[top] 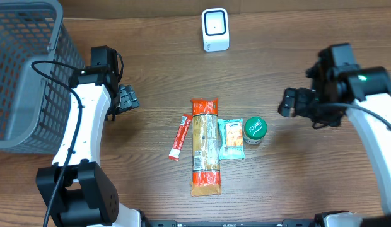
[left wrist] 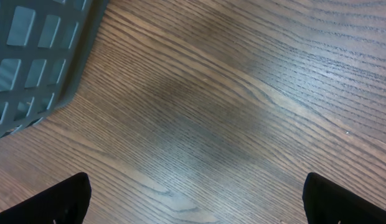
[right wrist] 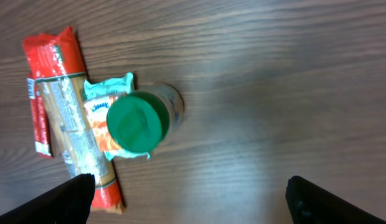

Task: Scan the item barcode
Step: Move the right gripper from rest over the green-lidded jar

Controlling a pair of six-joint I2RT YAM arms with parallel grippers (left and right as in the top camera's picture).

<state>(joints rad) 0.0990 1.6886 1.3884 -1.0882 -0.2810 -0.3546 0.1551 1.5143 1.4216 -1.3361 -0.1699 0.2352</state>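
Green-lidded round jar [right wrist: 138, 122] is standing upright mid-table beside teal snack packet [right wrist: 109, 87]; right gripper [top: 285, 103] hovering nearby, jaws wide & empty, prob. lining up. Left gripper [top: 127, 98] likewise open, holding nothing. White scanner [top: 215, 29] sitting well apart.

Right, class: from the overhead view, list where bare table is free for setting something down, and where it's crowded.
Free: between the scanner and the pasta packet; between the left gripper and the red sachet; right of the green-lidded jar, toward the right gripper. Crowded: the centre row, with the teal snack packet squeezed between pasta and jar.
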